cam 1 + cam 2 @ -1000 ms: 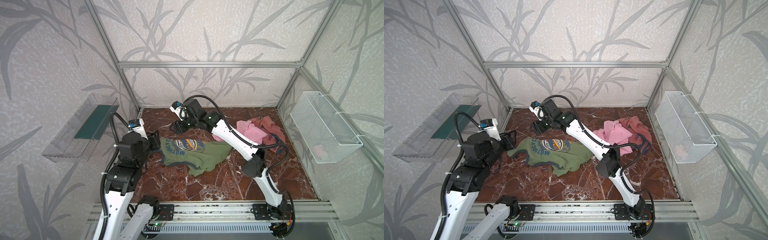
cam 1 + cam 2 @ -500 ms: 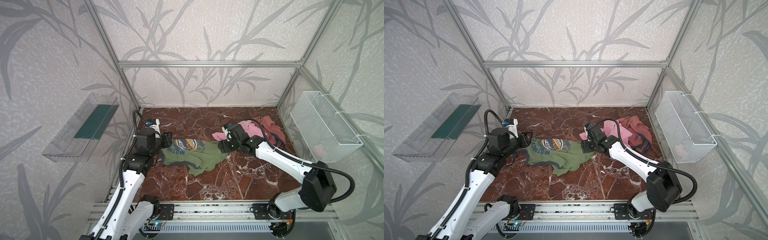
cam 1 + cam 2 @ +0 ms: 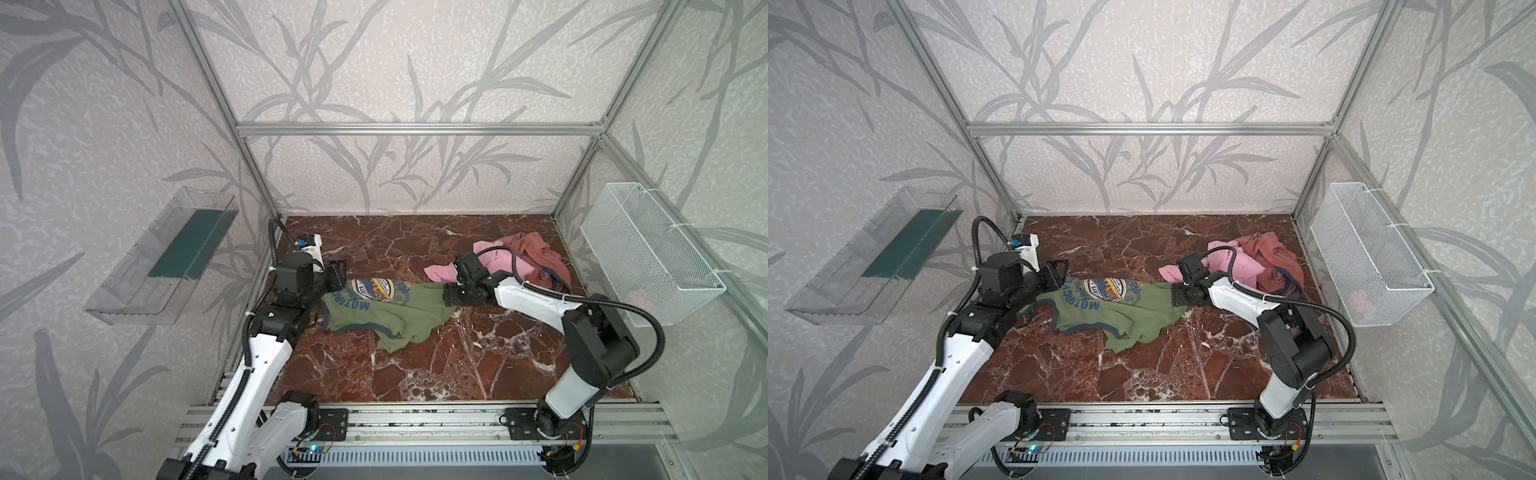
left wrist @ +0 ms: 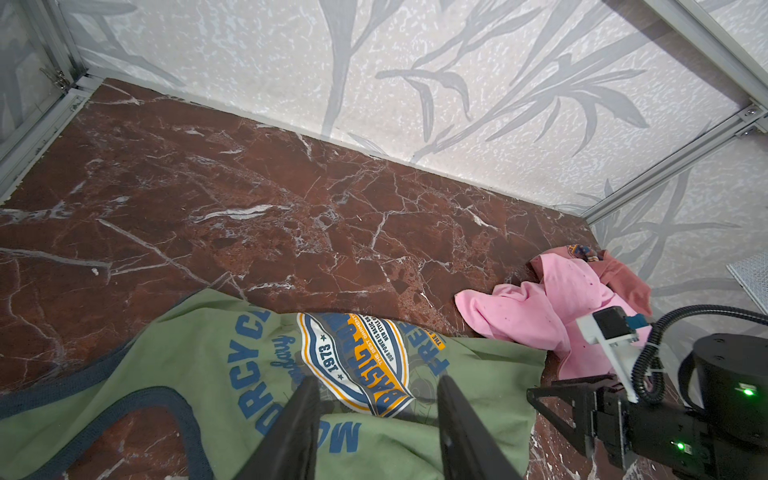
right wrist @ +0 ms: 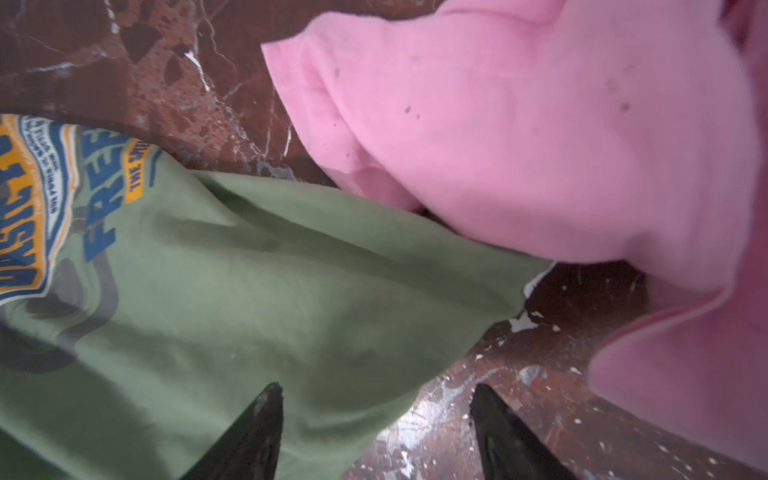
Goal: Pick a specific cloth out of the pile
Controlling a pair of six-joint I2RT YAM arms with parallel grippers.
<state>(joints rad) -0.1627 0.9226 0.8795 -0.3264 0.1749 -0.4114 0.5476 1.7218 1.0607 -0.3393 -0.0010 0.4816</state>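
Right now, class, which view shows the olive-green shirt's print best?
The left wrist view: the print sits close, its lettering readable. Both top views show it far smaller. The right wrist view catches only part of it.

Cell floor was red-brown marble slab with white veining, same in both top views. Clear plastic bin hung on the left wall, tilted, with a dark green panel inside it. White wire mesh basket hung on the right wall; a small pale pink item lay at its bottom, too blurred to identify. Aluminium extrusion frame boxed the cell. Walls were off-white textured wallpaper with grey leaf print. A slotted grey grille ran along the front edge.
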